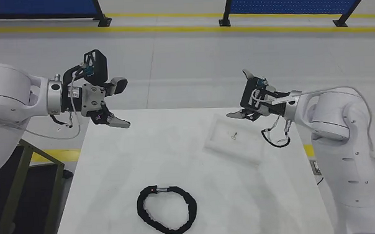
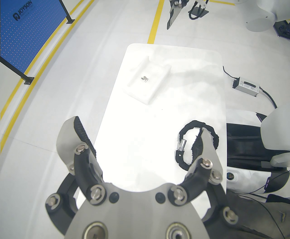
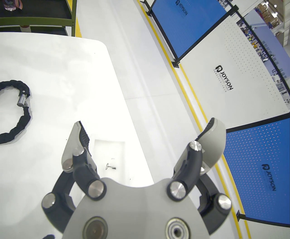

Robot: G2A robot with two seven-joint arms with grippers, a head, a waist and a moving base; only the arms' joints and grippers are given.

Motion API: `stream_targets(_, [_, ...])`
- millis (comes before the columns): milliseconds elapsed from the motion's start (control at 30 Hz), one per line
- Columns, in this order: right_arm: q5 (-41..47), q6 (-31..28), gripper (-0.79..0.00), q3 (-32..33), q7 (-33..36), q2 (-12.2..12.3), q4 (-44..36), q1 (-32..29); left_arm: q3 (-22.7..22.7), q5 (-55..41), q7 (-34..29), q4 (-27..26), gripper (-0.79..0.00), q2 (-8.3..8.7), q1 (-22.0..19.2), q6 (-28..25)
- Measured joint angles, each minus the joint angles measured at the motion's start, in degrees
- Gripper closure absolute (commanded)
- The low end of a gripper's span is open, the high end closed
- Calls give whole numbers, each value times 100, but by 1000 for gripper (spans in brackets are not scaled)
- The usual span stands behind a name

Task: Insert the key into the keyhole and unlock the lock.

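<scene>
- Currently left gripper (image 1: 120,105) hovers splayed, empty, at the white table's (image 1: 115,194) far corner; right gripper (image 1: 241,94), likewise released, near the shallow white tray (image 1: 251,149).
- Small silver key (image 1: 235,137) lies inside it.
- Black fabric-sleeved loop lock (image 1: 167,209), silver cylinder, rests near front edge.

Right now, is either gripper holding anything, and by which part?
Nothing is held. The left gripper and right gripper are open and empty; the key lies in the tray.
</scene>
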Motion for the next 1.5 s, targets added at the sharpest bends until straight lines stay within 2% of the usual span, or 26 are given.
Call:
stream_targets(333, [-175,117,-785,-599,213,46,619,53,0,0,0,0,-785,0,0,0])
stream_targets(567, [-107,601,-785,-992,603,46,1180,177,0,0,0,0,-785,0,0,0])
stream_targets(667, [240,1033,-785,-1141,970,28,1495,258,0,0,0,0,-785,0,0,0])
stream_targets(800, [1118,1781,-785,-1294,1696,-3,1935,462,0,0,0,0,-785,0,0,0])
stream_targets(900, [1536,2178,-785,-1406,1958,-24,2145,561,0,0,0,0,-785,0,0,0])
stream_targets(1167, [2543,3432,-785,-1719,2187,-142,2935,791,0,0,0,0,-785,0,0,0])
stream_targets(1367, [3149,4775,-785,-2050,2581,-282,3563,1120,0,0,0,0,-785,0,0,0])
stream_targets(1500, [3223,5238,-785,-2196,2367,-345,3795,1251,0,0,0,0,-785,0,0,0])
